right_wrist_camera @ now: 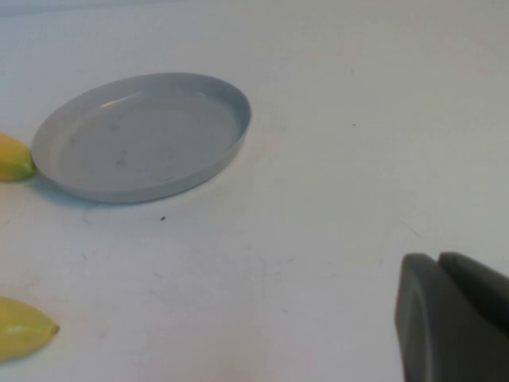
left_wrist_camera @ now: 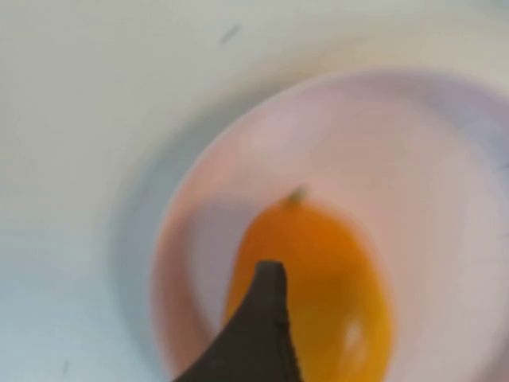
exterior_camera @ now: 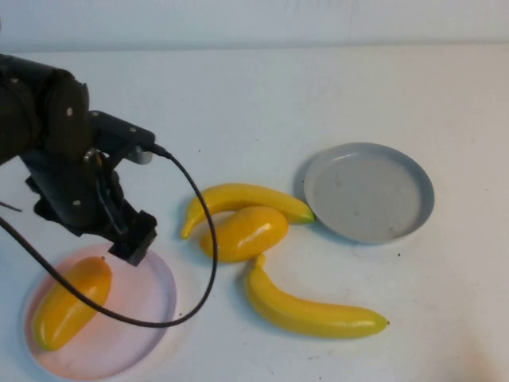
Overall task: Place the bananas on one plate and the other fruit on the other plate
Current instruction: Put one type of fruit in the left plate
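Observation:
One orange-yellow mango-like fruit [exterior_camera: 70,304] [left_wrist_camera: 338,278] lies on the pale pink plate [exterior_camera: 143,318] [left_wrist_camera: 445,175] at the front left. My left gripper [exterior_camera: 132,241] hangs open just above the plate's far edge, holding nothing; one dark fingertip [left_wrist_camera: 268,314] shows over the fruit. The second mango-like fruit [exterior_camera: 242,232] lies mid-table between two bananas, one behind it [exterior_camera: 246,196] [right_wrist_camera: 13,157] and one in front [exterior_camera: 310,312] [right_wrist_camera: 22,327]. The grey plate [exterior_camera: 370,192] [right_wrist_camera: 143,135] stands bare at the right. My right gripper [right_wrist_camera: 439,263] is shut and empty, low over the table right of the grey plate.
The left arm's black cable [exterior_camera: 208,247] loops over the table and across the pink plate's right side, close to the middle fruit. The white tabletop [exterior_camera: 262,103] stretches behind the fruit.

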`<action>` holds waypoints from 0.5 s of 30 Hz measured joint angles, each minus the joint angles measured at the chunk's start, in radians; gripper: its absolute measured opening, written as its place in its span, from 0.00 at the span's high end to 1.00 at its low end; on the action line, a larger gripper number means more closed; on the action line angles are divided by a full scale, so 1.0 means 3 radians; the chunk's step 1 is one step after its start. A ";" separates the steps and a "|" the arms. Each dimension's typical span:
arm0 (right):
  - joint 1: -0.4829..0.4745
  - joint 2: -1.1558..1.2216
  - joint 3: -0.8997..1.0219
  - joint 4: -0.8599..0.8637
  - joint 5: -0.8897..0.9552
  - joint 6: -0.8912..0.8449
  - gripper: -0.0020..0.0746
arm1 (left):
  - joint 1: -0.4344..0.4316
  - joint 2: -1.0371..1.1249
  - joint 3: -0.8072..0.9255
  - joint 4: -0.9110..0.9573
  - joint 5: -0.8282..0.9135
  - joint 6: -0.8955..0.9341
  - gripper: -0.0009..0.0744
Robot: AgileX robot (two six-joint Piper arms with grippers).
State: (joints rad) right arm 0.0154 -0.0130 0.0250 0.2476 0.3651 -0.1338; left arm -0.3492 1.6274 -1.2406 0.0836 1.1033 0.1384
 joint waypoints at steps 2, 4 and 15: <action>0.0000 0.0000 0.0000 0.0000 0.0000 0.0000 1.00 | -0.0172 0.0000 -0.0031 -0.0071 -0.0100 0.0190 0.10; 0.0000 0.0000 0.0000 0.0000 0.0000 0.0000 1.00 | -0.0361 0.0003 -0.0038 -0.0117 -0.0309 0.0457 0.10; 0.0000 0.0000 0.0000 0.0000 0.0000 0.0000 1.00 | -0.0996 0.0210 -0.0252 -0.0279 -0.0966 0.0902 0.10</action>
State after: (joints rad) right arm 0.0154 -0.0130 0.0250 0.2476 0.3651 -0.1338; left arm -0.6481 1.6904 -1.3161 0.0000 0.8134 0.4088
